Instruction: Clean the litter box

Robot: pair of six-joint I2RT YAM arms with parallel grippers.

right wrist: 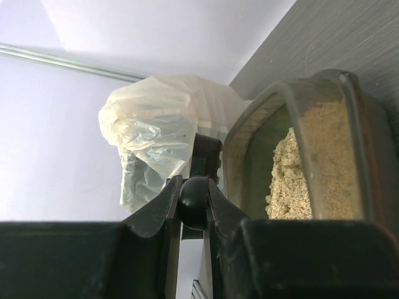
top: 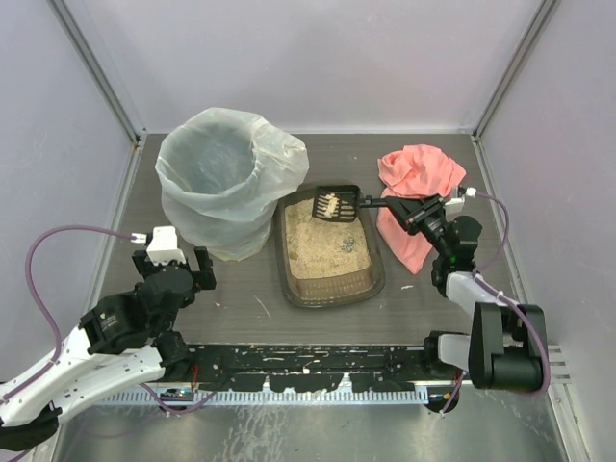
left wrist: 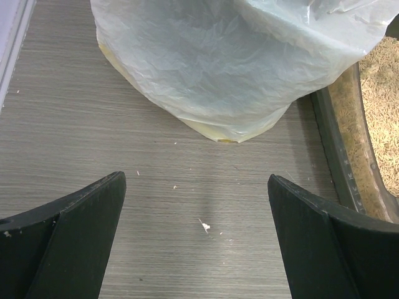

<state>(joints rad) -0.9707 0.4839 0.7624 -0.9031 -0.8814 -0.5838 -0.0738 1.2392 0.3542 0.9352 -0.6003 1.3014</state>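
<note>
The litter box (top: 366,279), a shallow dark tray of tan litter, sits mid-table; it also shows in the right wrist view (right wrist: 368,143) and at the right edge of the left wrist view (left wrist: 340,156). My right gripper (top: 402,214) is shut on the handle of the black slotted scoop (top: 334,205), which hovers over the box's far end with pale clumps in it. In the right wrist view the gripper (right wrist: 194,194) clamps the scoop's rounded handle end (right wrist: 194,202). My left gripper (top: 176,272) is open and empty, raised over the table left of the box, and shows in its wrist view (left wrist: 196,212).
A tall bin lined with a translucent white bag (top: 223,178) stands left of the box, close to the scoop; it fills the top of the left wrist view (left wrist: 230,62). A pink cloth (top: 416,188) lies crumpled at the back right. Small litter crumbs (left wrist: 205,225) dot the table.
</note>
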